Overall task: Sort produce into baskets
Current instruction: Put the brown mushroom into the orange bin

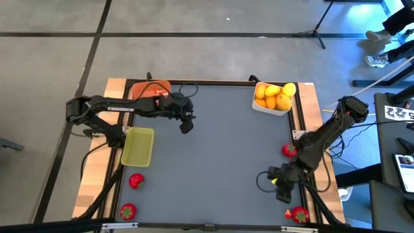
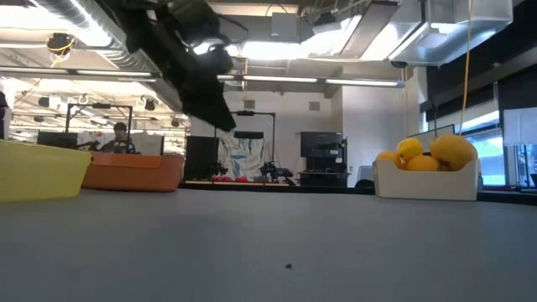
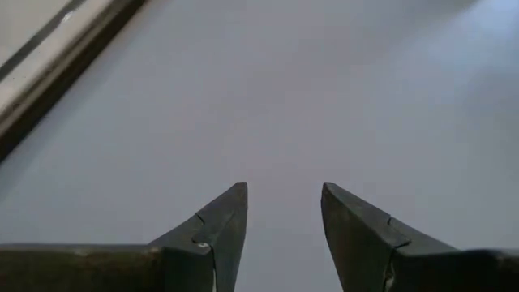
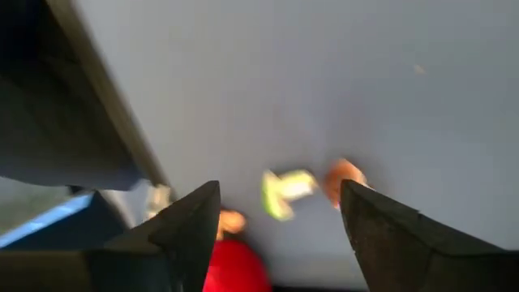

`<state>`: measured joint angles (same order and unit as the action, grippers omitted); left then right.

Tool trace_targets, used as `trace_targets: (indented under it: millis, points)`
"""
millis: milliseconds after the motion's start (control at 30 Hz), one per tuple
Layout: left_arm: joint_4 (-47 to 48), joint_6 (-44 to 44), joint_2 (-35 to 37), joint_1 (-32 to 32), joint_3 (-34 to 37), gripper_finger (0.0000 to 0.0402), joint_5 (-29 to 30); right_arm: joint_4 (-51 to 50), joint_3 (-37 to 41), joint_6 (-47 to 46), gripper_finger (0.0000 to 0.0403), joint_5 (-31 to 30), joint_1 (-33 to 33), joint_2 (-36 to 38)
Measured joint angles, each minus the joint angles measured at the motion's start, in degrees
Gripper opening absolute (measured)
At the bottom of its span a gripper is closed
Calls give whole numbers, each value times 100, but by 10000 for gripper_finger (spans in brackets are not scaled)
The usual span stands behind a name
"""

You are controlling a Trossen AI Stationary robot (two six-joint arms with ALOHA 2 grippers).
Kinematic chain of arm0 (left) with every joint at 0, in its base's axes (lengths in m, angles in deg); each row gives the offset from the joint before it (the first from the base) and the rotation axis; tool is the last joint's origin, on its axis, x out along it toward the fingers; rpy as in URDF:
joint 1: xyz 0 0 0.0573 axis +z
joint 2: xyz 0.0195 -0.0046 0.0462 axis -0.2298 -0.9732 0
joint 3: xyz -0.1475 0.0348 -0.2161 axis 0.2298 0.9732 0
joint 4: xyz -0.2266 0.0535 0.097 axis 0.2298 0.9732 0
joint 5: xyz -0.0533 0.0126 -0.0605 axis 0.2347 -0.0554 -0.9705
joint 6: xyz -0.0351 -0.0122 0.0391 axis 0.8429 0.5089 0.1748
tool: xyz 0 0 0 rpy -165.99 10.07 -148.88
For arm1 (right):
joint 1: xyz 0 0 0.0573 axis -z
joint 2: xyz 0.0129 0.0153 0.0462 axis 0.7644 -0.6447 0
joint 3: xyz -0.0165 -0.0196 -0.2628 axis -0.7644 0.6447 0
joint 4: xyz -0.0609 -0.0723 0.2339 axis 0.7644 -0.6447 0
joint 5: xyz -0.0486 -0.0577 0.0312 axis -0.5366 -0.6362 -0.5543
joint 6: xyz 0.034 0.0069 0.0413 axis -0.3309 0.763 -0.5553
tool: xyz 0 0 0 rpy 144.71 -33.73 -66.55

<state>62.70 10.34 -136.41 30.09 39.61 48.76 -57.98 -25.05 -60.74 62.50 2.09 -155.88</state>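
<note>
My left gripper (image 1: 186,124) (image 3: 284,212) hangs open over bare grey mat, just right of the orange basket (image 1: 150,90) (image 2: 134,172); in the low view it shows as a dark shape (image 2: 220,117). My right gripper (image 1: 283,184) (image 4: 280,188) is open near the table's near right corner. Below it lie a red strawberry (image 4: 233,269) (image 1: 299,214), a yellow-green bit (image 4: 285,193) and small orange bits (image 4: 345,178). Yellow and orange citrus (image 1: 275,96) (image 2: 428,155) fill the white basket (image 1: 272,109) (image 2: 424,183). The yellow-green basket (image 1: 138,146) (image 2: 38,172) stands at the left.
More strawberries lie on the mat: two at the near left (image 1: 136,180) (image 1: 128,210) and one at the right edge (image 1: 288,150). Wooden table borders (image 1: 94,188) frame the mat. The middle of the mat (image 1: 213,155) is bare.
</note>
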Motion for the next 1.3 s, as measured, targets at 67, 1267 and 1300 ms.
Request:
trace_targets:
  millis: [67,1267,1300]
  points:
    - [-81,3,-174,-1,0,155,0,-295,0,-79,249,-144,-214,-10]
    - [-548,-20,-536,-2,4,155,0,-224,-125,210,27,-1397,-528,-1176]
    - [-546,-17,-536,-14,4,155,0,-217,-166,223,27,-1487,-438,-1174]
